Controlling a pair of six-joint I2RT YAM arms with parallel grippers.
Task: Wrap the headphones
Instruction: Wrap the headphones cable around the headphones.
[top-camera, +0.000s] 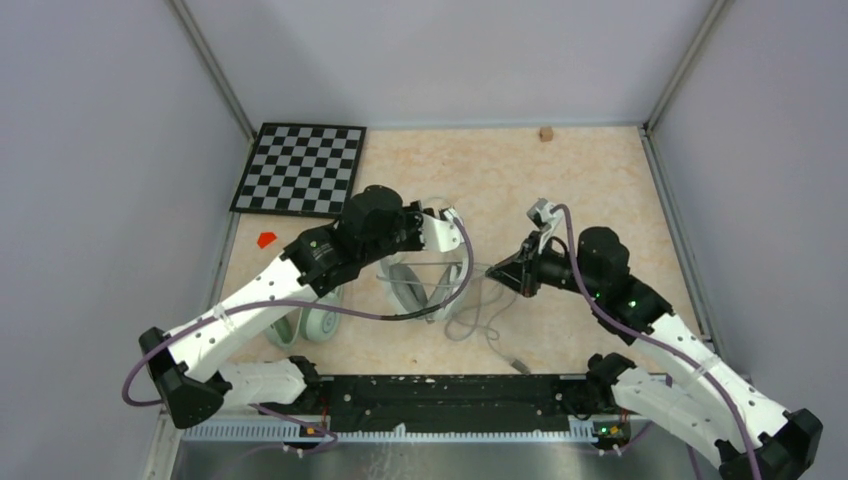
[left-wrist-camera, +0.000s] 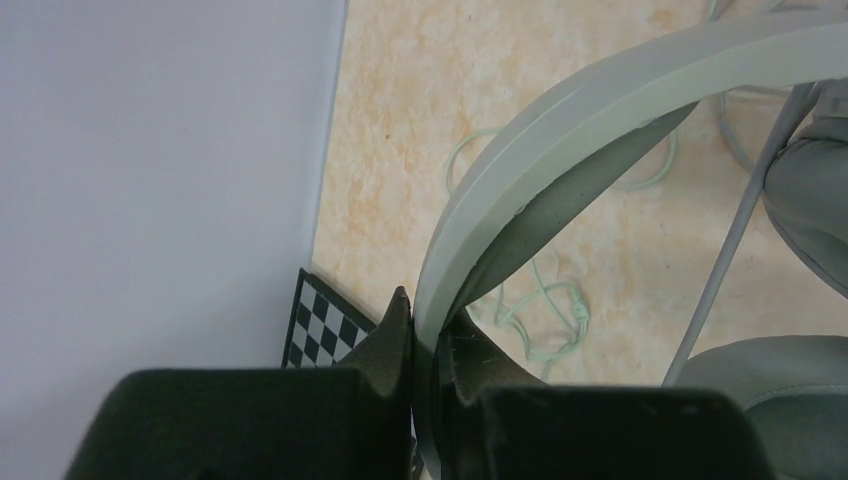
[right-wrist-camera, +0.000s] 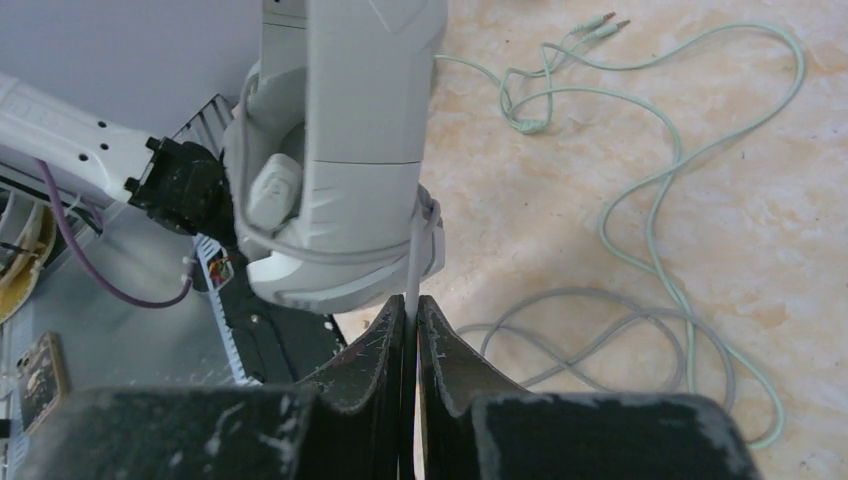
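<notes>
Jaws, top view: L gripper (top-camera: 418, 228) & R gripper (top-camera: 503, 272) meet mid-table around white headset (top-camera: 405, 285); mint headset (top-camera: 320, 322) lies under L arm. L wrist: clenched on white headset's band (left-wrist-camera: 560, 120). R wrist: pinching grey cable (right-wrist-camera: 412, 265) just below cup.

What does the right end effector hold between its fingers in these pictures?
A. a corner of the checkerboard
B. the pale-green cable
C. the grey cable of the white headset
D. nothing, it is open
C: in the right wrist view the right end effector is shut on the thin grey cable that runs down from the cup of the white headset.
</notes>
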